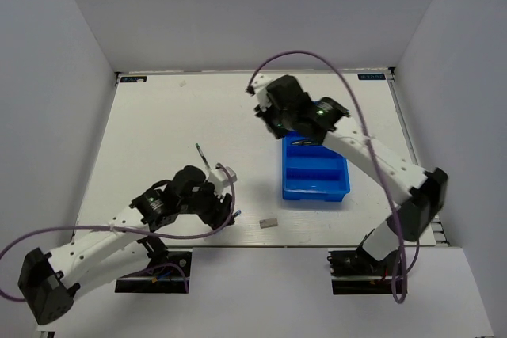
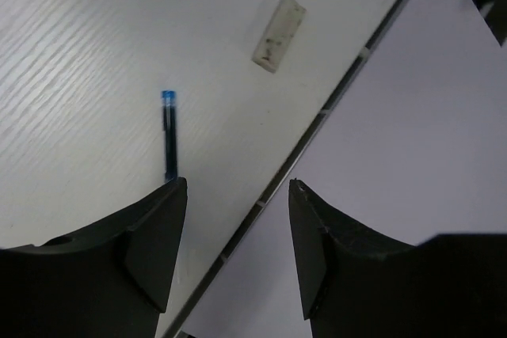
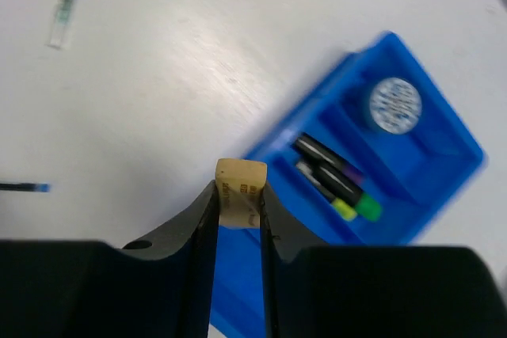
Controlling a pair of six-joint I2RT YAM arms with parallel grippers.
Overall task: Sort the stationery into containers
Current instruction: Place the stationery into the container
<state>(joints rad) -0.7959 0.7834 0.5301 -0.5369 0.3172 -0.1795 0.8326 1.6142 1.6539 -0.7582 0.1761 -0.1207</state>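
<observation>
My right gripper [image 3: 238,195] is shut on a tan eraser [image 3: 242,173] and holds it in the air over the far-left corner of the blue tray [image 3: 444,120]. The tray holds black highlighters [image 3: 333,184] with purple, yellow and green ends, and a round blue-white disc [image 3: 394,104]. From above, the right gripper [image 1: 277,120] hangs over the tray's [image 1: 317,194] far end. My left gripper [image 2: 238,187] is open and empty, low over the table's front edge, with a dark-blue pen [image 2: 169,136] by its left finger and a grey eraser [image 2: 279,34] ahead.
A thin white pen [image 1: 203,156] lies left of the tray, also in the right wrist view [image 3: 65,1]. The dark-blue pen [image 1: 235,213] and the grey eraser [image 1: 268,222] lie close to the front edge of the table. White walls enclose the table on three sides.
</observation>
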